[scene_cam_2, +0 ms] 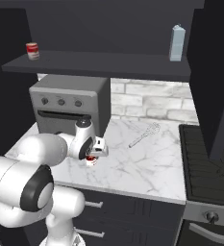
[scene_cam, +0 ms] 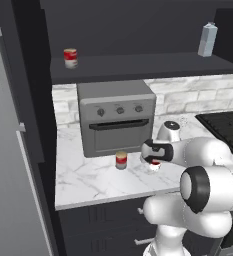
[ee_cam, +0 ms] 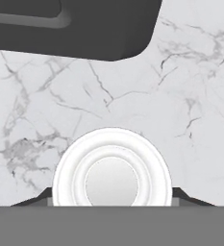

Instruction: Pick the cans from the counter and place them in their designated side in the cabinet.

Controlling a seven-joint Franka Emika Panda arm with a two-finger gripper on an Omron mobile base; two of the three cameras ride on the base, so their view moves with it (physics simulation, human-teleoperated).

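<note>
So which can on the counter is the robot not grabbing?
Find the grey toaster oven on the white marble counter. Right in front of its door stands a small can. It has a red label with a tan-yellow band, and stands alone, left of the end effector.

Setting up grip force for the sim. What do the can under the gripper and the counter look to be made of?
Can: probably metal, its pale lid showing stamped concentric rings; red and white label.
Counter: looks like polished white marble with grey veining.
</note>
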